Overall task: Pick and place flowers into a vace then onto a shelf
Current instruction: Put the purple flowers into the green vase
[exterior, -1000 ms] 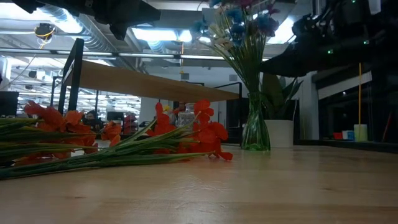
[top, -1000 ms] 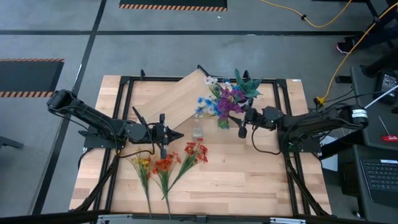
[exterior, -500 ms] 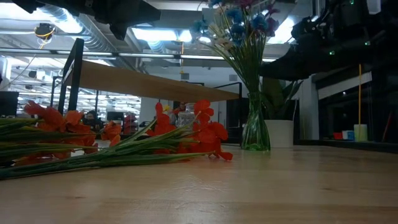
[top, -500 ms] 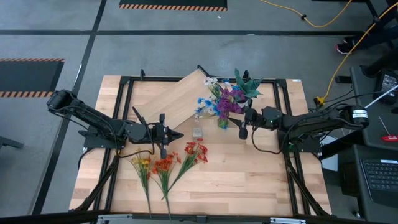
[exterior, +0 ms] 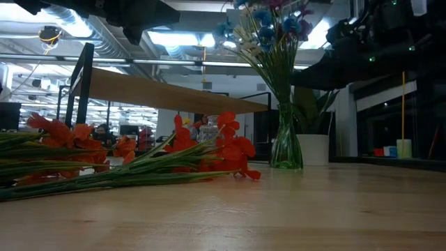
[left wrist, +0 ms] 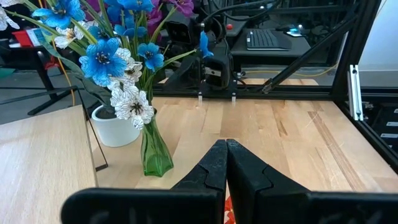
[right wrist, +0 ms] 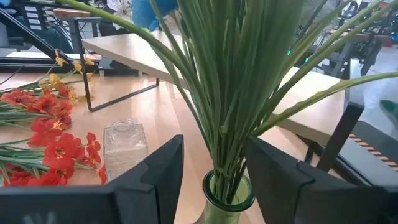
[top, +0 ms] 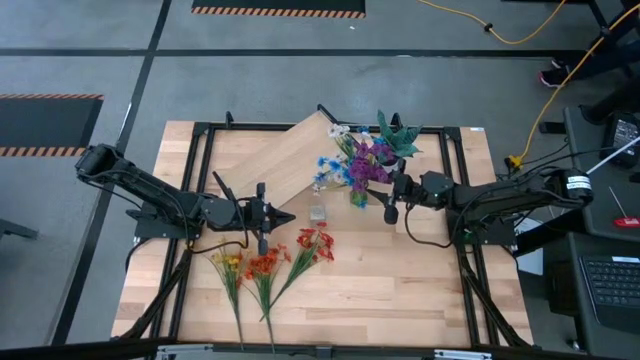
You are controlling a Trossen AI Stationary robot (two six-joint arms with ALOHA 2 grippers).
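A: Right gripper (top: 389, 200): where, and how do its jaws stand?

B: Beside the green glass vase (right wrist: 228, 198), at the neck. The jaws stand apart, one on each side of the stems; the right wrist view shows a gap on both sides, so nothing is clamped.

A: Left gripper (left wrist: 226, 149)?

B: Jaws pressed together, empty, poised over the tabletop (top: 400, 280) left of centre, pointing toward the vase.

A: Position of the flowers?

B: Two groups. The blue, purple and white flowers (top: 352, 162) stand in the vase, stems fanning upward. The loose flowers (top: 265, 268), yellow, orange and red, lie flat on the tabletop near its front edge, stems pointing forward.

A: The shelf?

B: The shelf (top: 285, 160) stands at an angle toward the back of the tabletop, just left of the vase, on thin black legs. Nothing rests on the part of it that shows.

A: Other items?

B: A small clear glass jar (right wrist: 125, 145) between the vase and the red blooms; a white pot (left wrist: 114, 129) with a spiky green plant just behind the vase.
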